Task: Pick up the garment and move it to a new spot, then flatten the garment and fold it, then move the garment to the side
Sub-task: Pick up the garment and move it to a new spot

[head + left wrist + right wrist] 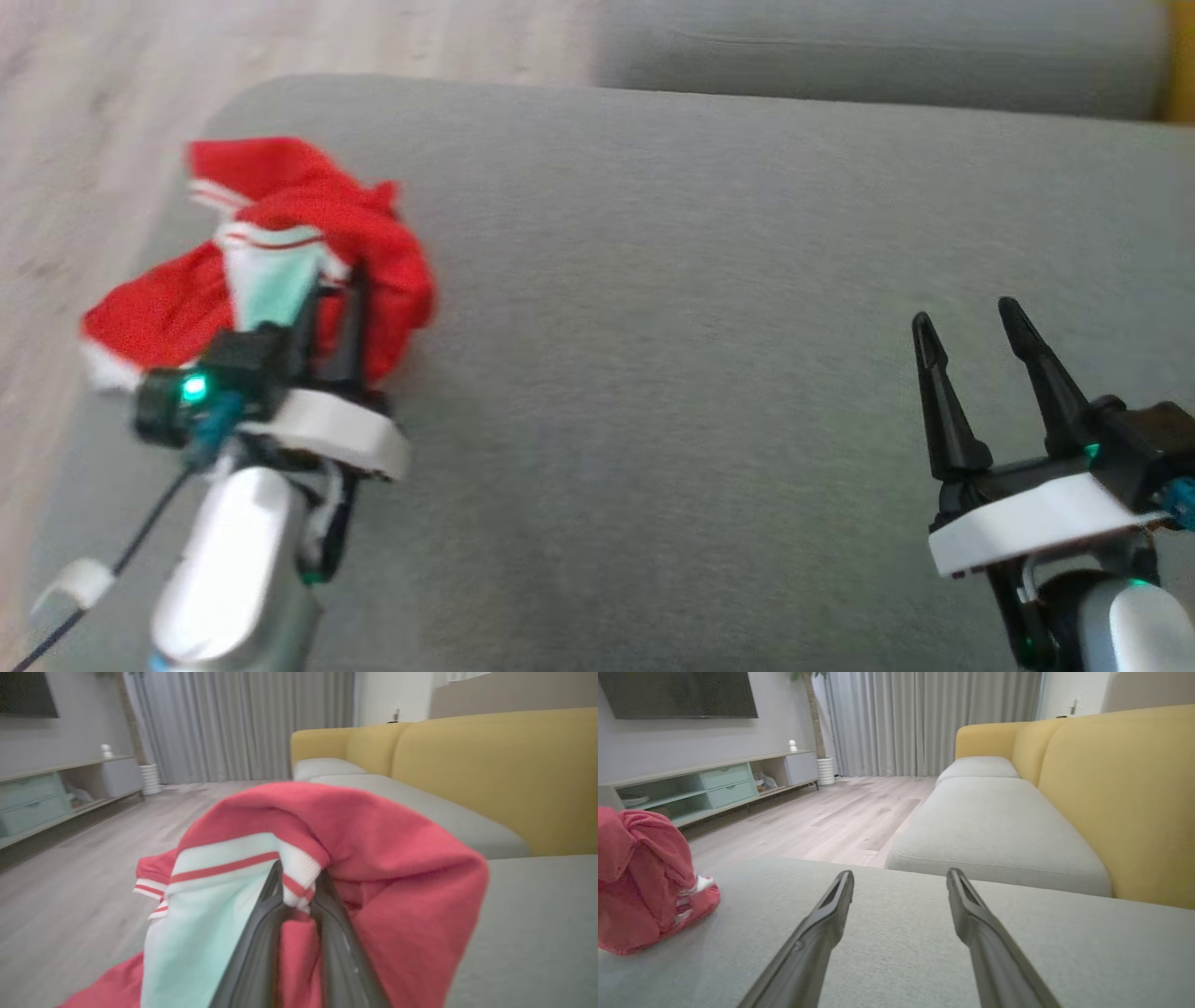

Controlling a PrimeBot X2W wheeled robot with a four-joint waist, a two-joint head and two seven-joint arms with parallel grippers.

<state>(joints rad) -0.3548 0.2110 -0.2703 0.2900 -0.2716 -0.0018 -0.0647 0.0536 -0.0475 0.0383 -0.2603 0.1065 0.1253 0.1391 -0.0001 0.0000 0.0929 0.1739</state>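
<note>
Head view: left claw pinching red garment, right claw spread wide

Head view is showing the left gripper (336, 277) reaching into the garment (280, 233), a red piece with a white-mint panel and red-white striped trim. Garment is lying bunched up at the left end of the grey cushion (700, 280), close to the edge where the wooden floor (75, 140) is starting. That side is blurring, so the folds are hard to read.

Left wrist view is showing the left gripper (300, 872) nearly closed. Its two fingers are pinching the striped ribbed trim of the garment (383, 868) between them, with red cloth draping over and around both.

Right gripper (965, 315) is sitting at the lower right of the head view, well apart from the garment, fingers spread wide and pointing up the frame, empty. Right wrist view is agreeing: right gripper (900, 873) is gaping above bare cushion (1017, 952). Garment (644, 882) is showing at the far left there, lower part touching the cushion, upper part humping up.

Behind, a yellow backrest (1120, 793) is running along the right, grey curtains (924, 718) are hanging at the back, and a low cabinet (714, 784) with mint drawers is standing along the wall under a dark screen (677, 693).
</note>
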